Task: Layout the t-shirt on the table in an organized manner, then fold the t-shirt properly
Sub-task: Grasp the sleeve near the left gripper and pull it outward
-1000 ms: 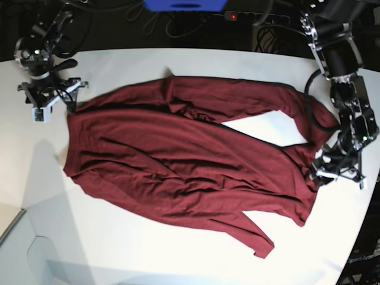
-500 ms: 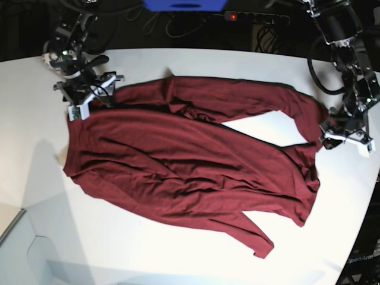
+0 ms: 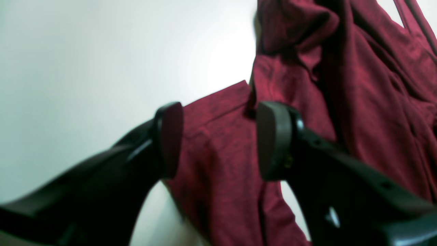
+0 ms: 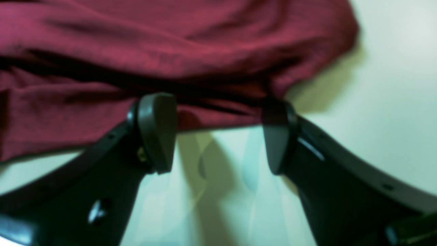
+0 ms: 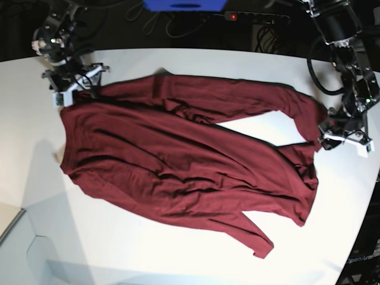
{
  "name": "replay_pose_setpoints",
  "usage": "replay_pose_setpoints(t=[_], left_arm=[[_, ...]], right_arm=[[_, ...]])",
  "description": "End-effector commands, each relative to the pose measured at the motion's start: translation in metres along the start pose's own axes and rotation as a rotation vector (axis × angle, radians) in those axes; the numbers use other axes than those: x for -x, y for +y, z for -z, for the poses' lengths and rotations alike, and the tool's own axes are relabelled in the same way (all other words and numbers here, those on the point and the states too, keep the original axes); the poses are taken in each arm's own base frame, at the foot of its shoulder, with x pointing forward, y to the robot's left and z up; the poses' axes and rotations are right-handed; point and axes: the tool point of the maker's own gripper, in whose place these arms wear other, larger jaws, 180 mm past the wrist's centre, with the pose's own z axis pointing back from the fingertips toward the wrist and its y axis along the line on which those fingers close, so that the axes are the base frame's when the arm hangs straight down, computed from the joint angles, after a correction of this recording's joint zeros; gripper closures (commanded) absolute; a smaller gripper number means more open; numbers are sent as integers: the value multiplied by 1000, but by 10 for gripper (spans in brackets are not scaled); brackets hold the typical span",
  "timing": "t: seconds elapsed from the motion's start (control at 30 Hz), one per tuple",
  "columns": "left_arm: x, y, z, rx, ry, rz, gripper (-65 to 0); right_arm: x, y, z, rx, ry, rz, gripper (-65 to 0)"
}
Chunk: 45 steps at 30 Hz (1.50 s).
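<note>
The maroon t-shirt lies spread and wrinkled across the white table, one long sleeve arching along the back and a hem corner pointing to the front right. My right gripper stands open at the shirt's back-left corner. In its wrist view the right gripper has bare table between the jaws, and the t-shirt edge lies right at the fingertips. My left gripper is open at the shirt's right end. In the left wrist view the left gripper hangs over bunched t-shirt.
A power strip with a red light, a blue object and cables lie behind the table's back edge. The table's curved edge runs close to my left arm on the right. A grey corner area shows at the front left.
My right gripper went toward the shirt, then back and left, and the shirt's back-left part shifted left with it. My left gripper moved back along the shirt's right end, then held still.
</note>
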Motion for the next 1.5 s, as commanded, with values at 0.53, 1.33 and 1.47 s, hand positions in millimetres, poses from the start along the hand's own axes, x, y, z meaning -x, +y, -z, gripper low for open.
replay_pose_setpoints(t=[0.53, 1.33, 1.47], left_arm=[[23, -59, 30, 110, 68, 11, -334], [72, 16, -20, -13, 95, 145, -334], [84, 24, -36, -22, 117, 170, -334]], right_arm=[[27, -33, -15, 85, 108, -18, -390], [-39, -32, -29, 126, -48, -102, -390], [-41, -32, -29, 126, -52, -102, -390]])
